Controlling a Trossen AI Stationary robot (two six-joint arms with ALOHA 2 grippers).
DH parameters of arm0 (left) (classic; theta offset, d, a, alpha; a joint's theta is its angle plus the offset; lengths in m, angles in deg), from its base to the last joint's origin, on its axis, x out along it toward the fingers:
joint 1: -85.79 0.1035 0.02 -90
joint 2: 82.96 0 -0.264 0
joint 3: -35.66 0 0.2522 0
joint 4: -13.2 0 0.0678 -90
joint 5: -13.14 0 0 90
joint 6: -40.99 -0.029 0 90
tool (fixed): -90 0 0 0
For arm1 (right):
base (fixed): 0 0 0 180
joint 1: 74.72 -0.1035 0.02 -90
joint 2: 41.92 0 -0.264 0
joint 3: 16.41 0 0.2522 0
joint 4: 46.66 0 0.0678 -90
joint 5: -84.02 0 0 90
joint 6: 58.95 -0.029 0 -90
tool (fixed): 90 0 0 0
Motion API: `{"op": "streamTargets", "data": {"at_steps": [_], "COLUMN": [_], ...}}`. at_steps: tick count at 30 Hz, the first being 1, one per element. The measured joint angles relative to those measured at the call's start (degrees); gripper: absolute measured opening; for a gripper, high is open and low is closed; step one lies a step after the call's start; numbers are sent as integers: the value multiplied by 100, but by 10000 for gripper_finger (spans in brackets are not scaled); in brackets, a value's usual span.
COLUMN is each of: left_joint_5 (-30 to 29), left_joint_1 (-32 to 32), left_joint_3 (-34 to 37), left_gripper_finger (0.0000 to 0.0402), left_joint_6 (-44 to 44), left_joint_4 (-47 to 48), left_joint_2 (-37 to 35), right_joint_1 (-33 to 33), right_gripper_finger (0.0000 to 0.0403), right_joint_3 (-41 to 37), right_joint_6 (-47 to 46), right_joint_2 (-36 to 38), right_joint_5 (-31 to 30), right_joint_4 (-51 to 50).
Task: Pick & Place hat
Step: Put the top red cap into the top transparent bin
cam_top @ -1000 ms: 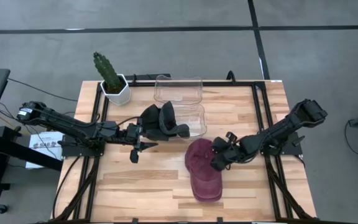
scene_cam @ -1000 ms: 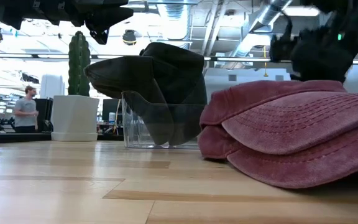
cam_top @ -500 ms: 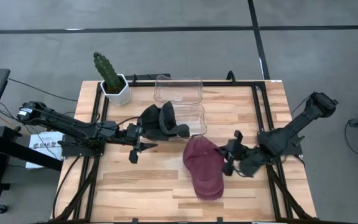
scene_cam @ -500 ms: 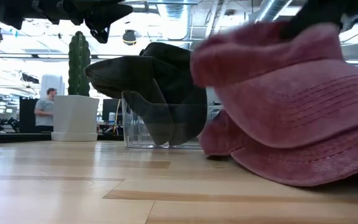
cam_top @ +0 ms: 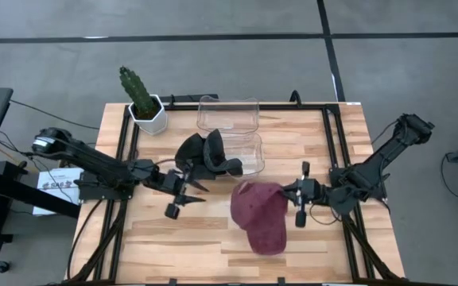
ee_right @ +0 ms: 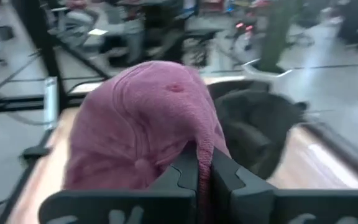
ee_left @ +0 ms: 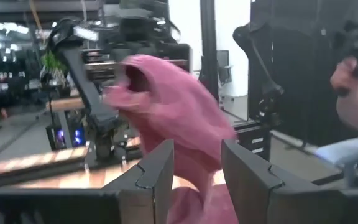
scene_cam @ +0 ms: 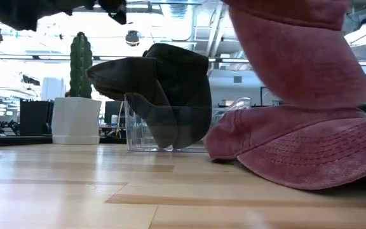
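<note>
The wooden surface is seen with two clear bins at its far side; the nearer clear bin is taken as landmark. A maroon hat is found just in front of this bin, lifted above another maroon hat resting on the surface. A dark hat is draped over the bin's left wall. The hat's fabric is pinched by the right gripper, fingers pressed together, in front and to the right of the bin. The left gripper is held spread and empty, left of the bin. A potted cactus is placed farther left.
</note>
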Motion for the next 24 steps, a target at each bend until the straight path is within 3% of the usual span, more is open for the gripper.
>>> {"op": "streamTargets", "data": {"at_steps": [3,11,18,24], "left_joint_5": [-37,-1110,-1354,-1558], "left_joint_1": [-61,-42,-178,-335], "left_joint_3": [-513,-1544,-2139,-2173], "left_gripper_finger": [131,131,131,131], "left_joint_6": [-499,-1225,-1856,-1862], "left_joint_4": [-51,14,31,159], "left_joint_2": [635,1784,2105,2203], "right_joint_1": [217,269,59,-100], "right_gripper_finger": [0,0,0,0], "right_joint_3": [0,0,0,0], "right_joint_6": [269,796,845,981], "right_joint_2": [170,420,433,427], "right_joint_5": [-13,354,342,197], "right_joint_4": [35,239,168,277]}}
